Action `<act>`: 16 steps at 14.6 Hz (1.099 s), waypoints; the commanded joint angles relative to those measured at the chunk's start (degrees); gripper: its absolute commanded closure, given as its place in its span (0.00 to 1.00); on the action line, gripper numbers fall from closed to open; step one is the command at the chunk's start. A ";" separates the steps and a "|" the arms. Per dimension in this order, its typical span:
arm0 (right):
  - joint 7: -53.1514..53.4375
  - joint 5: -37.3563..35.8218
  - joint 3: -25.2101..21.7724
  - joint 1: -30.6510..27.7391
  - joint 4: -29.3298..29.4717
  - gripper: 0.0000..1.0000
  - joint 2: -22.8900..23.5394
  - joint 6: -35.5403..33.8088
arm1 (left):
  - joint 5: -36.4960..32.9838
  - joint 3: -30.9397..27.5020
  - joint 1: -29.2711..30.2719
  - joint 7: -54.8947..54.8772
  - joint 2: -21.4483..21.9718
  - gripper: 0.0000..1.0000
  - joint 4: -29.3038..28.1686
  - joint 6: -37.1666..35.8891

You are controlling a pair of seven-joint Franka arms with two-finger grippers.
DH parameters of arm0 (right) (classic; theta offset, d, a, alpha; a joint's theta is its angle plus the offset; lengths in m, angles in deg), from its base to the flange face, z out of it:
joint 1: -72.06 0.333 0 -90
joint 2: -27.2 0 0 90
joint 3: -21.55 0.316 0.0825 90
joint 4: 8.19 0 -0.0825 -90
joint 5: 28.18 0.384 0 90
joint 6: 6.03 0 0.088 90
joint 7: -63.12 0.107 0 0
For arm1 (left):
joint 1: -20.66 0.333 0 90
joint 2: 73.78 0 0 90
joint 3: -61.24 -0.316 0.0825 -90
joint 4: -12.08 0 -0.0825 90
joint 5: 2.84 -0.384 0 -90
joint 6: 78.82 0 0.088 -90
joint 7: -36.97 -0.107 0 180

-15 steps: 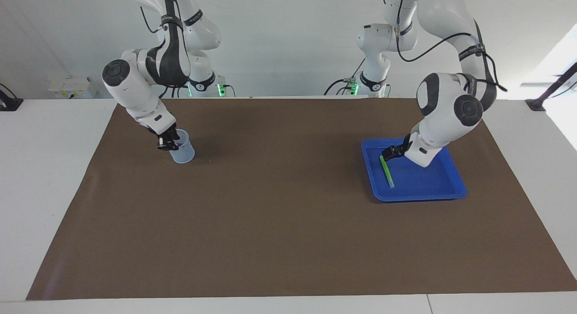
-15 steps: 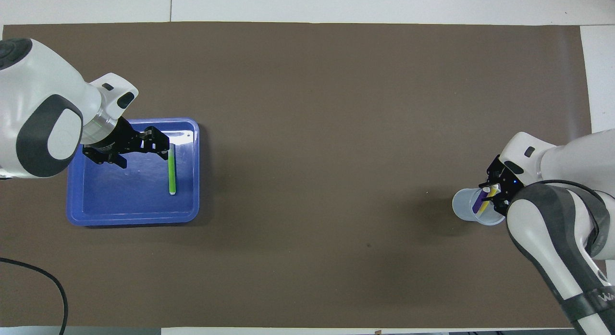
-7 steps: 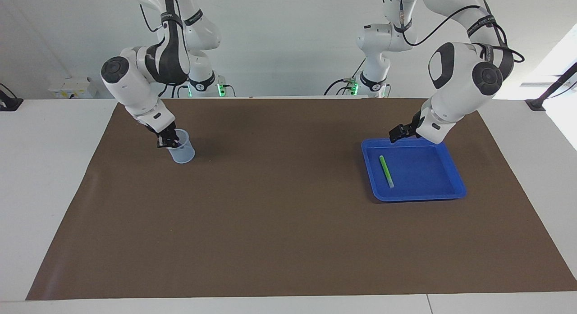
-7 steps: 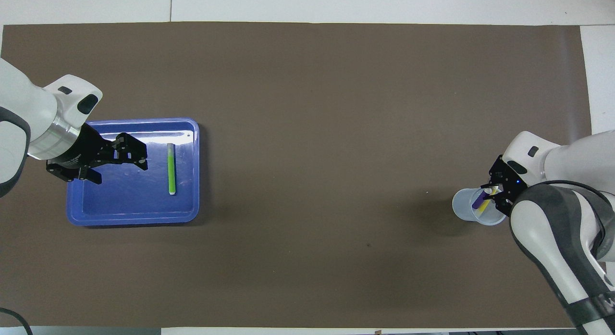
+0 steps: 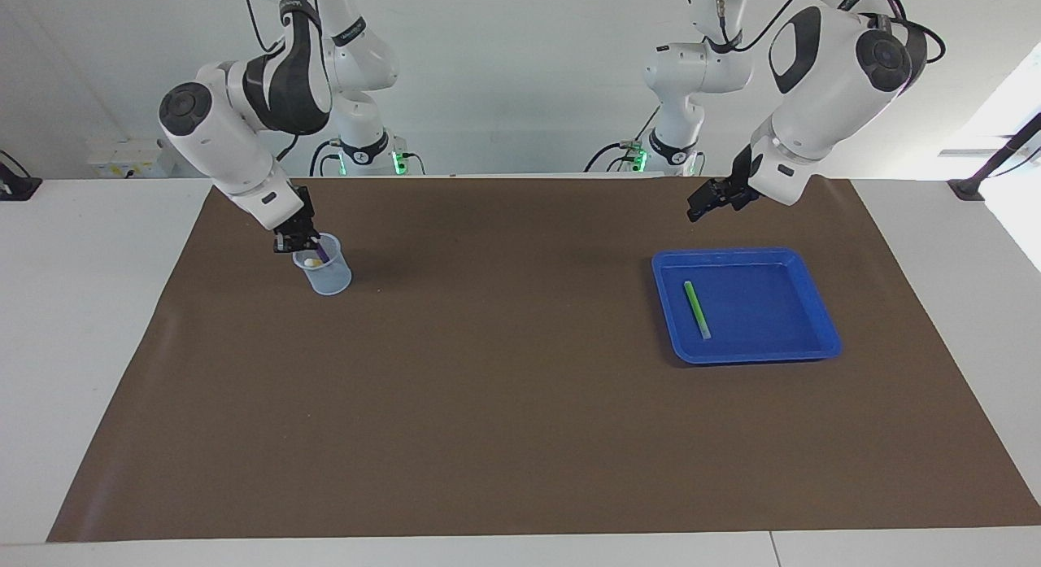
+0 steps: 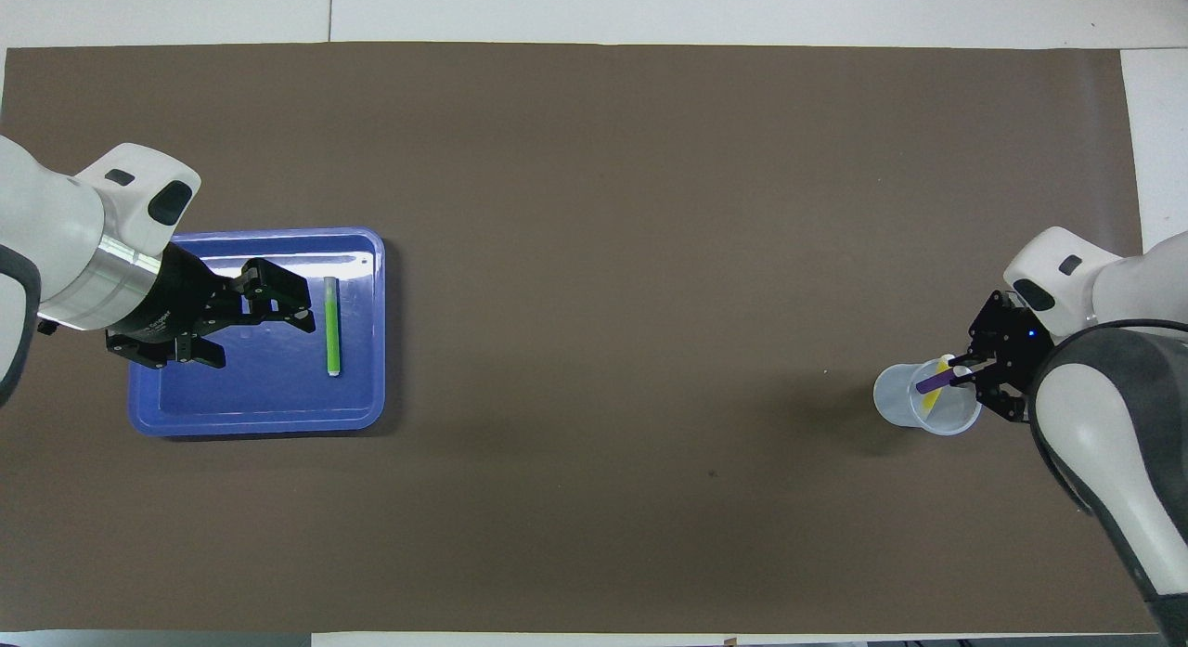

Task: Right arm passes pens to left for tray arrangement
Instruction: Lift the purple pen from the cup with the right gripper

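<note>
Matte brown paper (image 5: pixel 520 437) covers the tabletop. Toward the left arm's end sits the glossy blue tray (image 5: pixel 817 307) — squarish, rounded corners, raised rim — with the slim green pen (image 5: pixel 697 309) lying flat in it. The left gripper (image 5: pixel 704 202) hangs in the air above the tray, fingers spread wide. Near the right arm's end, the right gripper (image 5: pixel 302 243) pinches the purple pen (image 6: pixel 936 381) over the translucent cup (image 5: pixel 329 278) — the yellow pen (image 6: pixel 934 396) leans inside.
</note>
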 commanded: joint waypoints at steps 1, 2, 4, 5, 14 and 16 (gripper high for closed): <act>6.29 1.18 0.41 -1.06 6.83 0.94 -0.55 -8.59 | 0.88 -0.11 0.95 1.51 1.81 0.00 -2.00 4.49; 8.57 1.35 0.41 -1.84 8.95 0.94 -0.64 -11.76 | 1.06 -0.19 1.65 1.77 1.91 0.00 -2.64 5.14; 14.63 3.36 0.49 -2.64 12.47 0.94 -0.64 -16.25 | 3.76 -0.11 1.66 1.86 1.73 0.00 -1.07 3.91; 19.45 5.29 0.41 -2.64 13.70 0.94 -0.64 -17.84 | 4.39 0.15 1.57 2.47 1.82 0.00 -0.45 3.91; 78.39 26.03 2.87 3.74 14.07 0.96 -0.55 -5.15 | 16.95 3.76 1.48 23.80 2.35 0.00 2.88 -1.45; 92.02 28.50 2.87 9.46 12.84 0.96 -0.64 2.32 | 19.85 4.28 1.14 32.23 2.08 0.00 4.21 -0.84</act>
